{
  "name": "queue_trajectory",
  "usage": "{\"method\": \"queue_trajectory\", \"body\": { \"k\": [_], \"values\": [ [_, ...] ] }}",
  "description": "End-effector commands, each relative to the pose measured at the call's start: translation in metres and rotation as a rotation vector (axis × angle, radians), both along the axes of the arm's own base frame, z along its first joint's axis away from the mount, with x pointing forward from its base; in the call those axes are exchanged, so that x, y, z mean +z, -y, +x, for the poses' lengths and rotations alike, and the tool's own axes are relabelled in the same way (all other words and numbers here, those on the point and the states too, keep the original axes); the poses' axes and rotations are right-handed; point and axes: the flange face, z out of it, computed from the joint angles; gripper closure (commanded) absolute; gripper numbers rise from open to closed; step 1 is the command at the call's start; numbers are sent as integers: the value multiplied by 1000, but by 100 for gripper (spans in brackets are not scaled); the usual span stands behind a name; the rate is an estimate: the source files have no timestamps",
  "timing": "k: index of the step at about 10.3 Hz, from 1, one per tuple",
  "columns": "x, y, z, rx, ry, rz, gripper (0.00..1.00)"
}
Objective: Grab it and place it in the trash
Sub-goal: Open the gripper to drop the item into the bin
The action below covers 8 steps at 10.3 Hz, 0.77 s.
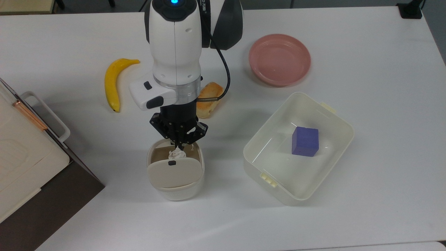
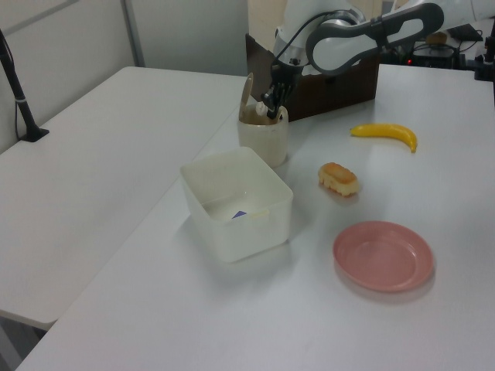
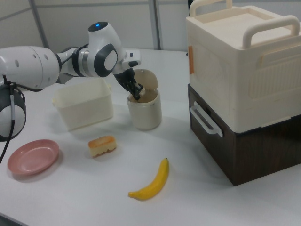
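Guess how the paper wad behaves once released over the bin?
The crumpled paper wad looks light and soft, so it probably drops without bouncing. It hangs from the gripper over the swing-lid bin opening; its lumpy creases might snag the jaws briefly.

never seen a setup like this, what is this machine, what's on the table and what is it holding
It is one robot arm with a two-finger gripper at its end. Three fixed cameras watch it: one from above and two from the sides. On the white table lie a banana, a bread roll, a pink plate and a cream tub with a purple block inside. In the top view's left stands a stack of boxes. The fingers are shut on a small crumpled paper wad, held right in the open mouth of a small bin with a swing lid, apparently about to be dropped in.
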Motion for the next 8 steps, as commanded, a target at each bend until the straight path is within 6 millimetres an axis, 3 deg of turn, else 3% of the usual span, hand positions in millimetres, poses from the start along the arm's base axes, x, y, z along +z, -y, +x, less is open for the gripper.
{"method": "queue_trajectory", "body": {
  "k": [1,2,3,6,8],
  "values": [
    [4,9,4,-30,22,-9,38],
    [4,11,4,-32,22,-12,10],
    [4,10,4,-29,22,-17,0],
    [16,10,1,-40,29,-17,0],
    [57,25,-11,-95,50,-3,0]
  ]
}}
